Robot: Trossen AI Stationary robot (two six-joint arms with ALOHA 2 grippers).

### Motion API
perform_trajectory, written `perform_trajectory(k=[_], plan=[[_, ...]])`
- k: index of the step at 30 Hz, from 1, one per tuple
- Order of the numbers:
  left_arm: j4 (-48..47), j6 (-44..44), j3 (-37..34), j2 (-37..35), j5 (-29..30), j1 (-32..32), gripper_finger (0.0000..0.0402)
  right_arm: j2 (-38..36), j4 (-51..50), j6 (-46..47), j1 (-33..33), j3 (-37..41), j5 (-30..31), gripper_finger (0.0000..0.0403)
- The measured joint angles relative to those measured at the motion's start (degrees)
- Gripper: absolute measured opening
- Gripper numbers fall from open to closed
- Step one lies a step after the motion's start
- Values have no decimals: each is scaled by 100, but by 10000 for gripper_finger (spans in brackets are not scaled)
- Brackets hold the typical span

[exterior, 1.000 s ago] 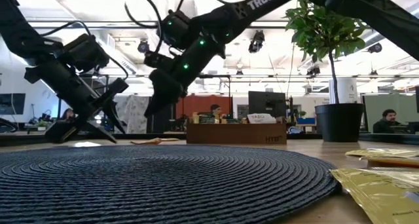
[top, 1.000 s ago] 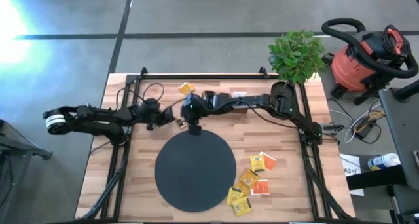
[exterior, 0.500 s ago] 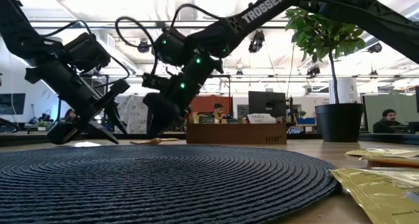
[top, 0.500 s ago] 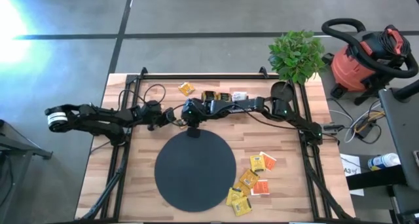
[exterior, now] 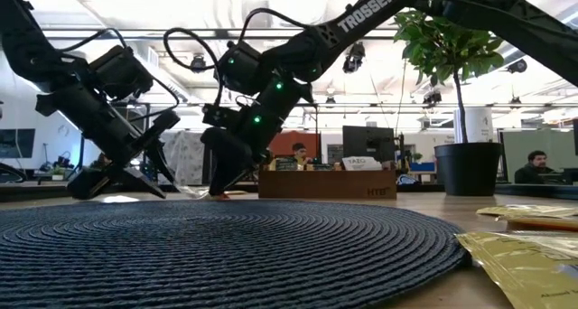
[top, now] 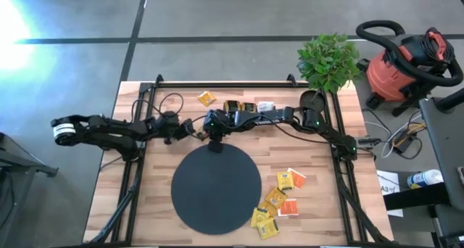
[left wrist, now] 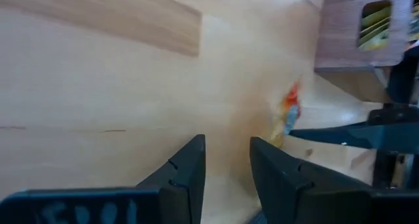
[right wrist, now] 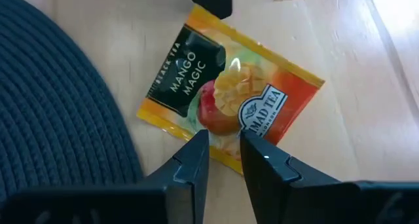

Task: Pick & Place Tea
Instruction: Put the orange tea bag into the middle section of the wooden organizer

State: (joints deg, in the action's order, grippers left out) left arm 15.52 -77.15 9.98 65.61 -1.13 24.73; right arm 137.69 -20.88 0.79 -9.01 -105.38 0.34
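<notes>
One sachet [right wrist: 229, 99], orange and yellow with a dark panel, lies flat on the bench [top: 152, 204] just beyond the far edge of the mat [top: 216, 189], between the two hands. Its near edge is straddled by the right hand [right wrist: 224, 155], whose fingers are set only a narrow gap apart; whether paper is pinched between them cannot be told, and the sachet seems to rest on the wood. In the high view the right hand [top: 214, 134] is seen low at the mat's far rim. The left hand [left wrist: 226, 165] is held just beside the sachet on the other side, fingers parted and empty, one tip apparently near the far corner.

For a good pick, the fingers should probably be brought down until they meet the wood, so that the thin edge is caught rather than skated over. The closing is best done slowly, since a flat sachet is likely to slide. The other hand may serve as a stop. More sachets [top: 279, 201] are scattered to the mat's right, and a tray [top: 243, 106] stands behind.
</notes>
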Motion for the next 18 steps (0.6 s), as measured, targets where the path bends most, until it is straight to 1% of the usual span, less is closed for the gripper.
perform_trajectory(k=[6, 9, 13, 16, 18], plan=[[487, -101, 25, 446, 77, -152, 115, 0, 4, 59, 11, -1, -15, 86], [467, -111, 183, 602, 25, -166, 115, 0, 10, 59, 12, -1, -36, 86], [509, 77, 371, 654, -22, -158, 115, 4, 5, 77, 21, -1, -48, 86], [472, 138, 376, 614, 212, -41, 115, 4, -37, 146, 21, -1, -65, 86], [466, 139, 372, 556, 228, 76, 115, 4, -112, 166, 21, -3, -83, 86]])
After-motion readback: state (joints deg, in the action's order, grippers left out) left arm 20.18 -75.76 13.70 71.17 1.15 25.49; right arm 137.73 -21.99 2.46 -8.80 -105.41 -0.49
